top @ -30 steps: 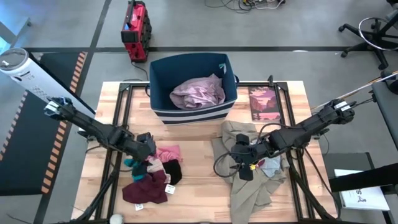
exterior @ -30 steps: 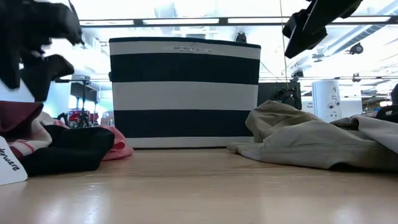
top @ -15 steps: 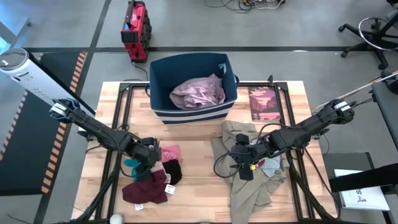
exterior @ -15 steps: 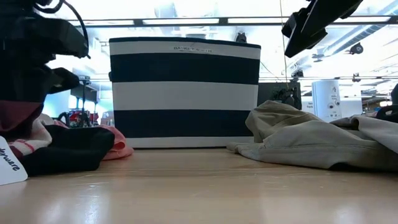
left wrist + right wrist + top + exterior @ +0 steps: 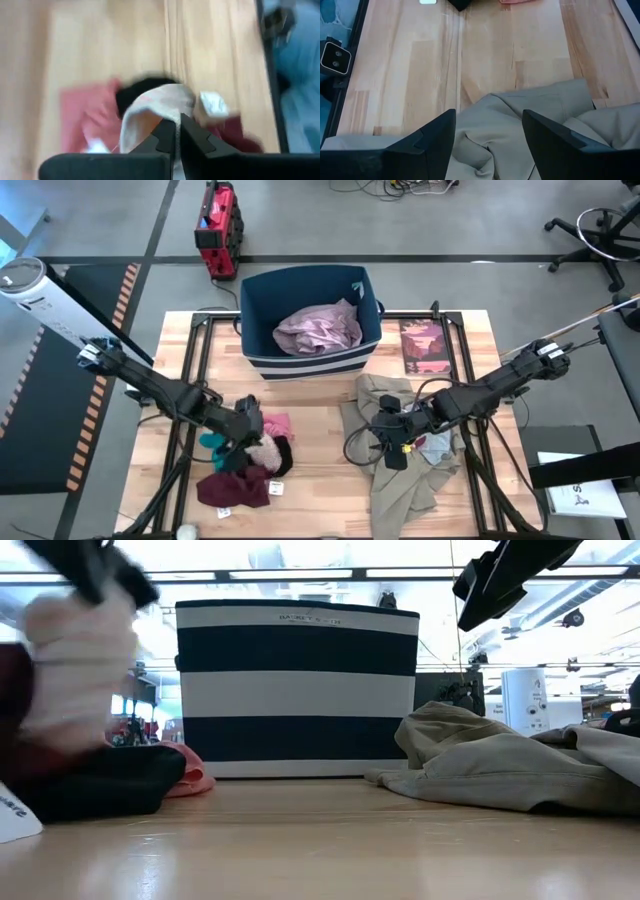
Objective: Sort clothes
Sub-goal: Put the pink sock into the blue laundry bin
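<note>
My left gripper [image 5: 254,429] is shut on a pale grey piece [image 5: 150,107] over the small pile at the table's left. In that pile lie a pink piece [image 5: 276,423], a black piece [image 5: 281,456], a maroon piece [image 5: 232,488] and a teal piece [image 5: 211,444]. My right gripper [image 5: 490,135] hangs open above the khaki trousers [image 5: 400,470], which lie spread on the table's right. The mauve shirt [image 5: 320,328] lies in the navy striped bin [image 5: 262,305]. My left gripper pinches the pale grey piece between its two fingers at a bunched upper fold [image 5: 172,102]. The fingers come from above, slanting toward the table's right. The piece hangs below them [image 5: 78,670], and its lower end reaches down to the pile.
A reddish book [image 5: 424,347] lies flat to the right of the bin. Bare wood [image 5: 320,470] shows between the pile and the trousers. A white tag [image 5: 273,486] lies at the maroon piece's edge.
My left gripper has dropped into the pile, shut on the pale grey piece, then risen a little toward the table's right. The pale piece has come up out of the pile and now hangs from the fingers; the black and maroon pieces stay on the table.
</note>
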### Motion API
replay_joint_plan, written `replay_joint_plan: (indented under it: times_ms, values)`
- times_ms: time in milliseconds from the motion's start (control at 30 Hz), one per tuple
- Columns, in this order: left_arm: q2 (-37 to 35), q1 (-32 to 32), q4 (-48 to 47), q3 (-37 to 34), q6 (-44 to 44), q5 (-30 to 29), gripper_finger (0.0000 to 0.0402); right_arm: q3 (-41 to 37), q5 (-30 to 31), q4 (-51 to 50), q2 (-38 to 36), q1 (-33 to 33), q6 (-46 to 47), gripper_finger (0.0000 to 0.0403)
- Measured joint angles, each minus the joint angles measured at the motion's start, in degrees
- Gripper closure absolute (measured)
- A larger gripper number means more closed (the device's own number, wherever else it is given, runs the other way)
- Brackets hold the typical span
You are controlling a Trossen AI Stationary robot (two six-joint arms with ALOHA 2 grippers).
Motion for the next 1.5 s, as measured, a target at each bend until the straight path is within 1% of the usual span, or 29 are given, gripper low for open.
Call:
replay_joint_plan:
  times_ms: [133,200,233,300,467,600,767,833,1000,1133,1233,1333,1400,1500]
  values:
    - [0.0,0.0,-0.1,5.7,1.6,-11.4,0.0401,0.0,0.0,0.0,0.0,0.0,0.0,0.0185]
    - [0.0,0.2,-0.1,8.1,4.3,-16.6,0.0401,0.0,0.0,0.0,0.0,0.0,0.0,0.0188]
    - [0.0,0.7,-0.2,9.2,6.1,-18.2,0.0401,0.0,0.0,0.1,0.0,0.0,0.0,0.0189]
    - [0.0,2.3,-0.1,11.4,9.0,-19.4,0.0401,0.0,0.0,0.2,0.0,0.0,-0.2,0.0193]
    - [-0.2,7.8,0.5,17.0,17.9,-20.0,0.0401,0.0,0.0,1.4,0.0,0.0,-0.7,0.0197]
    - [-0.1,13.9,0.4,21.7,25.3,-20.0,0.0401,0.0,0.0,1.9,0.0,0.0,-1.3,0.0194]
    - [1.2,22.7,0.3,26.9,32.8,-15.6,0.0401,0.0,0.0,1.9,0.0,0.0,-1.6,0.0194]
    - [1.7,26.3,0.3,28.3,35.5,-15.3,0.0401,0.0,0.0,1.9,0.0,0.0,-1.5,0.0197]
    - [3.9,34.5,-0.2,30.2,38.0,-13.0,0.0402,0.0,0.0,1.9,0.0,0.0,-1.5,0.0198]
    - [5.8,39.4,-0.2,30.3,39.0,-12.5,0.0401,0.0,0.0,1.9,0.0,0.0,-1.6,0.0194]
    - [7.5,41.4,-0.2,30.3,39.0,-12.5,0.0392,0.0,0.0,1.9,0.0,0.0,-1.7,0.0196]
    - [9.0,41.7,-0.6,30.3,40.6,-12.2,0.0373,0.0,0.0,1.9,0.0,0.0,-1.9,0.0199]
    - [9.7,41.5,-1.7,30.3,43.3,-11.5,0.0355,0.0,0.0,1.8,0.0,0.0,-2.0,0.0198]
    - [10.6,40.6,-2.4,30.3,44.0,-11.3,0.0318,0.0,0.0,1.8,0.0,0.0,-2.0,0.0195]
